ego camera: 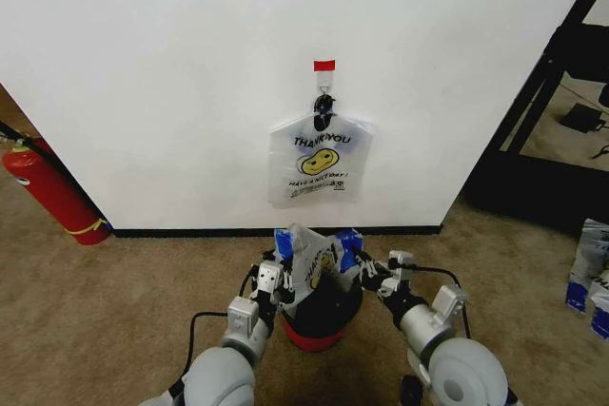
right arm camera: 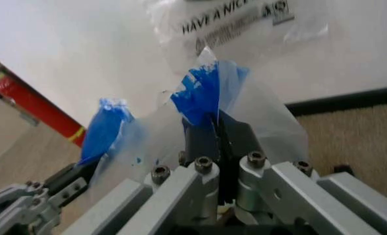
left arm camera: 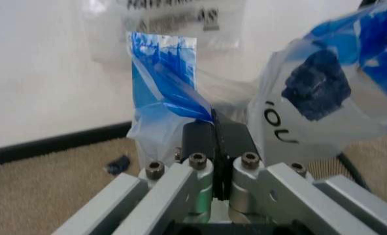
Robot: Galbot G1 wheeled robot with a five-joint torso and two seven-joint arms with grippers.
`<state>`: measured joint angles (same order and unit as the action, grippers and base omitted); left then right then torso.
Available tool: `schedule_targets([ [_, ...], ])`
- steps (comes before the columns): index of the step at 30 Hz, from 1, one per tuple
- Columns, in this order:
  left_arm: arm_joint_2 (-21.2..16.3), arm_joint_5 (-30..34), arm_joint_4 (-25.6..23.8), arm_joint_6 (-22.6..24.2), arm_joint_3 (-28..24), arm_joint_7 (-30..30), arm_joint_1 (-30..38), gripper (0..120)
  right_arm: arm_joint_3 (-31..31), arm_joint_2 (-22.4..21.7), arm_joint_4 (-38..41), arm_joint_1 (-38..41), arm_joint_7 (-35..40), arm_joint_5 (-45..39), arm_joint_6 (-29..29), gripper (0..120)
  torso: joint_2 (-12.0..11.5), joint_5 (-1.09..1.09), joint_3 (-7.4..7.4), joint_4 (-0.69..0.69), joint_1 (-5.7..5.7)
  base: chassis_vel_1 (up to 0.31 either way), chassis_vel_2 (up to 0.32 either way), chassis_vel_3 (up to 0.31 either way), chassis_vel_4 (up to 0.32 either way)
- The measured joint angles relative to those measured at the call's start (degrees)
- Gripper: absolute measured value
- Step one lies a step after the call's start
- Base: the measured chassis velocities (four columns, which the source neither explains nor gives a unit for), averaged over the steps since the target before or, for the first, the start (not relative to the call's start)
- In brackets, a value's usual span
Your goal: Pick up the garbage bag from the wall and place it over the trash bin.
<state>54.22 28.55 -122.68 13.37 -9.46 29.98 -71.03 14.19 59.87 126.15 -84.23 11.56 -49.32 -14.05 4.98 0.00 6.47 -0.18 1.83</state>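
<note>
Thin translucent white plastic garbage bag [ego camera: 314,261] with yellow smiley and blue edge patches stretched between both tools, above the round black mesh trash bin [ego camera: 324,314] with red base; left tool [ego camera: 276,273] clamped tight on one blue patch [left arm camera: 170,83]; right tool [ego camera: 366,268] pinched closed on the opposite blue edge [right arm camera: 200,95]; matching smiley bag [ego camera: 319,159] hangs on the white wall [ego camera: 171,73] beyond the tools.

A second smiley bag [ego camera: 319,161] printed "THANK YOU" hangs flat at about twelve o'clock. A red fire extinguisher [ego camera: 52,192] leans on the carpet [ego camera: 114,301] at nine o'clock. A black shelf frame [ego camera: 552,73] stands at two o'clock, packaged items [ego camera: 590,263] at three.
</note>
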Motion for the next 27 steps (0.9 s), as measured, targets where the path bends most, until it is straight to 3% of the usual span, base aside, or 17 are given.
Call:
schedule_targets([
  [10, 1.3, -1.3, 4.2, -1.8, -2.8, 0.5, -0.2, 0, 2.9, -2.6, 0.4, -2.0, 4.3, -4.3, -4.9, 0, 0.0, 0.0, 0.0, 0.0, 0.0, 0.0, 0.0, 0.0, 0.0],
  [21, -1.9, -0.6, 1.8, -2.3, -1.4, 3.3, -4.6, 0, 2.0, -2.5, 1.1, -1.7, 11.9, -6.0, -11.9, 0, 0.0, 0.0, 0.0, 0.0, 0.0, 0.0, 0.0, 0.0, 0.0],
  [27, -1.7, -2.5, 1.4, -3.7, -1.7, 4.4, -8.0, 0, 3.1, -3.0, 2.6, -2.1, 14.7, -7.4, -14.3, 0, 0.0, 0.0, 0.0, 0.01, 0.0, 0.0, 0.0, 0.0, 0.0],
])
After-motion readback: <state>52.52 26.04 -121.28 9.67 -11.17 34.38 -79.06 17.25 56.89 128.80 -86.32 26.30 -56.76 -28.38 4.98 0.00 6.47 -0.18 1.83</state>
